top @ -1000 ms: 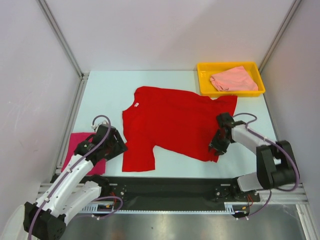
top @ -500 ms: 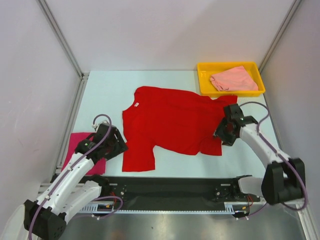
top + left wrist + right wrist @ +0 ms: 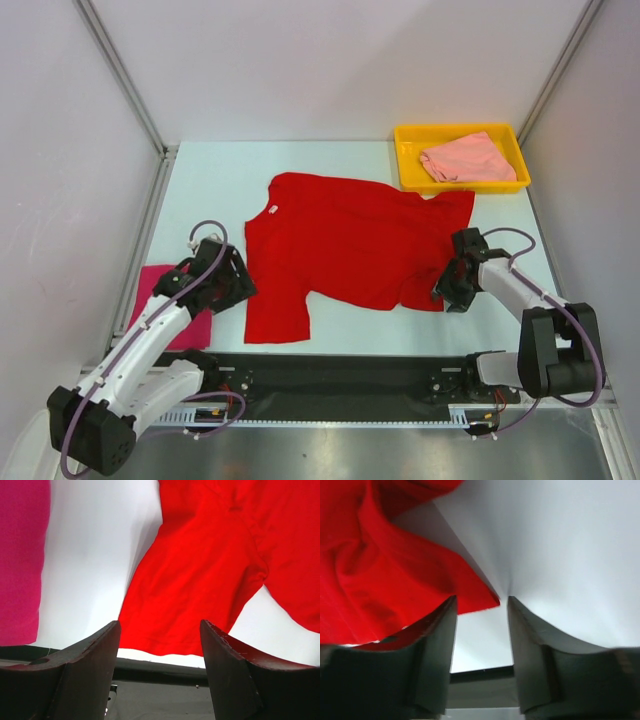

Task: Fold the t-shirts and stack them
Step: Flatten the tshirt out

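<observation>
We take the red t-shirt (image 3: 340, 250) as our marker. It lies spread flat on the pale table (image 3: 210, 190), collar toward the left arm's side and one sleeve reaching down toward the near edge. Its lower corner on the right arm's side is rumpled.

The magenta t-shirt (image 3: 193, 330) lies folded well to the left of the red one, apart from it, partly under the left arm. The salmon t-shirt (image 3: 465, 160) sits bunched in the yellow tray (image 3: 455, 129), just beyond the red shirt's far right corner.

The left gripper (image 3: 243, 290) hangs just left of the red shirt's near sleeve. In its wrist view the left gripper (image 3: 160, 630) has its fingers spread wide with nothing between them, and the sleeve hem lies on the table beyond the tips.

The right gripper (image 3: 446, 298) is at the red shirt's rumpled right corner. In its wrist view the right gripper (image 3: 479, 605) has its fingers parted, and the pointed corner of red cloth reaches into the gap without being pinched.
</observation>
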You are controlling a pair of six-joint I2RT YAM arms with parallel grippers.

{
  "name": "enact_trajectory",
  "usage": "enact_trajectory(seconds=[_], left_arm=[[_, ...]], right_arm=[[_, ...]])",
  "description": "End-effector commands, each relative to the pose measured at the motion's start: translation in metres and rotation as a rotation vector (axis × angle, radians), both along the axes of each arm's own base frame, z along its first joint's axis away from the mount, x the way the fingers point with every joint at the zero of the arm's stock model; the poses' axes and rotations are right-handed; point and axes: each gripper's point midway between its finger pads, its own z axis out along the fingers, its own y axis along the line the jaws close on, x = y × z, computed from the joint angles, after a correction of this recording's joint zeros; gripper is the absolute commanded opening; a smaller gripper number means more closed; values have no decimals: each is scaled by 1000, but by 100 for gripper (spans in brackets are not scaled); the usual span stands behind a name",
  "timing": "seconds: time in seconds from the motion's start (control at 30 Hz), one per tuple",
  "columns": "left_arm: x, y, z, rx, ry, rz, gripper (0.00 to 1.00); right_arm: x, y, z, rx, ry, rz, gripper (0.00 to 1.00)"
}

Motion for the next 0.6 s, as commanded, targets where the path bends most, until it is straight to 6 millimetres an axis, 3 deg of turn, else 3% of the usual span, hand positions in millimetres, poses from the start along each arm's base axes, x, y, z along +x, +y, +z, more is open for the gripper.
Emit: enact_trajectory(seconds=[0.0,0.27,0.57], left_arm=[[10,0,11,-9,-39,-10,70],[4,18,11,9,-20,66,69],[-2,27,6,43,39,118,70]], right_arm=[[11,1,-4,10,-42,-14,47],[-14,5,-18,47,37,-86,39],[-21,-6,-14,-11,43,-105,37]])
